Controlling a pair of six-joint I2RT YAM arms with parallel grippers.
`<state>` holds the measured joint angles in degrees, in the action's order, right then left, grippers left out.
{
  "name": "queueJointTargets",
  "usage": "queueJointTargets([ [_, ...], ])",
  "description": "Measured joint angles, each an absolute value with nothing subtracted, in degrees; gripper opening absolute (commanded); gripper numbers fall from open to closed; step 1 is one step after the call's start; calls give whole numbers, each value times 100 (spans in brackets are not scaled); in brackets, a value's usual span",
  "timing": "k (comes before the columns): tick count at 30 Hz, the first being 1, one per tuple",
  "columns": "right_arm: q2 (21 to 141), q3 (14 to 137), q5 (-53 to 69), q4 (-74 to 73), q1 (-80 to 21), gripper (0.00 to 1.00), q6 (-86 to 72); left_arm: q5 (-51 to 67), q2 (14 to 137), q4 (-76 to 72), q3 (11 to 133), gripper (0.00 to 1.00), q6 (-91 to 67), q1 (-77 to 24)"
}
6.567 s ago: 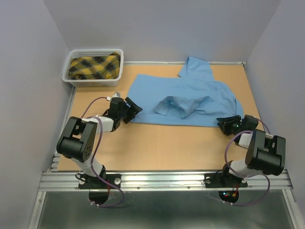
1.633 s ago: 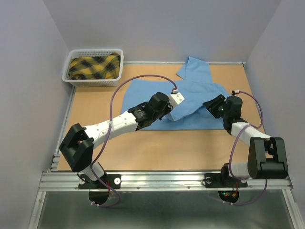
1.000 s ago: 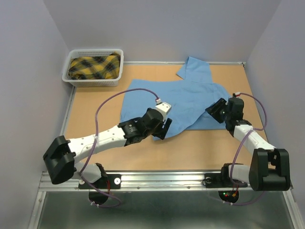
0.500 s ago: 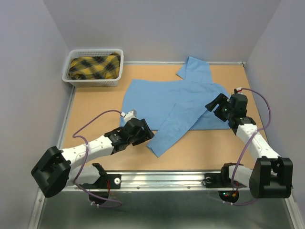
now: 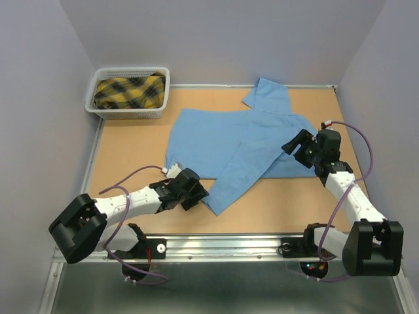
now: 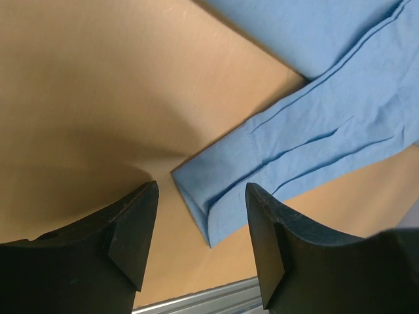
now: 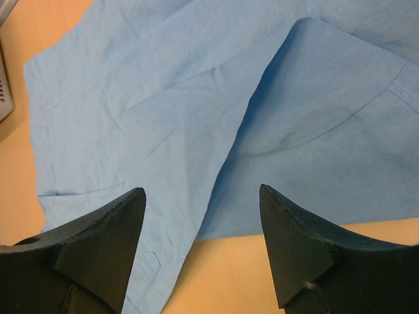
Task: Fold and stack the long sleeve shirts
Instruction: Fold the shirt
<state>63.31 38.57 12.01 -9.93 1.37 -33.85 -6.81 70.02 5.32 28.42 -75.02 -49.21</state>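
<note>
Since sleeve (image 5: 239,173) now lies diagonal, left fingers (image 6: 131,229) near cuff (image 6: 209,196), closing; right fingers (image 7: 98,242) spread over shirt (image 7: 163,98)

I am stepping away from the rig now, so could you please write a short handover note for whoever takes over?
Left gripper: open, empty, low over the table, just short of the sleeve cuff.
Right gripper: open, empty, over the right side of the light blue shirt.
Shirt spread out mid-table, one sleeve laid diagonally toward the near edge.
Plaid garment in the basket, far left.
Done: spreading. Left: all folds, stacking.
</note>
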Motion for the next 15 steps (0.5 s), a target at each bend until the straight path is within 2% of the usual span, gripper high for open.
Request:
queueJointTargets([
  [8, 6331, 3857, 1203, -998, 137, 75, -3385, -659, 7601, 672, 3282, 66, -7852, -5070],
  [12, 6324, 3857, 1201, -998, 137, 75, -3385, -569, 7975, 600, 3548, 55, -7894, -5116],
  [14, 6300, 3857, 1199, -1002, 137, 75, -3385, -539, 8066, 600, 3583, 46, -7931, -5140],
  [15, 6285, 3857, 1197, -1002, 137, 75, -3385, -521, 8073, 600, 3583, 37, -7946, -5144],
])
